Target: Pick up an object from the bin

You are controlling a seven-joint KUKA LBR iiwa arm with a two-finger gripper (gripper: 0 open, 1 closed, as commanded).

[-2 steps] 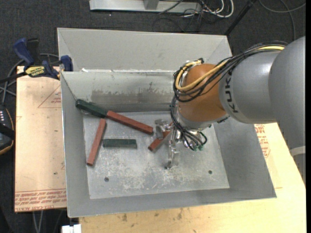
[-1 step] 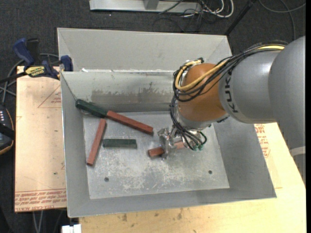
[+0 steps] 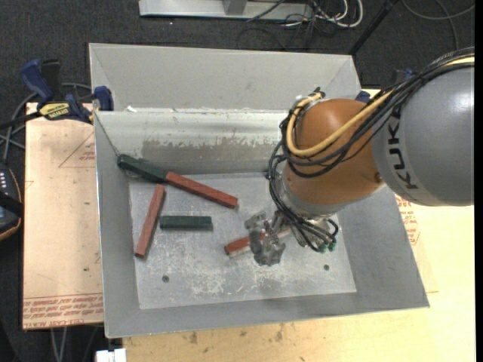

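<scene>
My gripper (image 3: 266,246) is low over the floor of the grey metal bin (image 3: 189,277), at the middle of a short red-brown rectangular block (image 3: 237,246). I cannot tell if it is apart or clamped. I judge nothing is lifted yet; the raising remains.

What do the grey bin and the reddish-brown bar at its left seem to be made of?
Bin: sheet metal, dull grey, its floor scratched pale. Reddish-brown bar: perhaps painted wood or plastic; matt, square-edged, no grain to be seen.
</scene>
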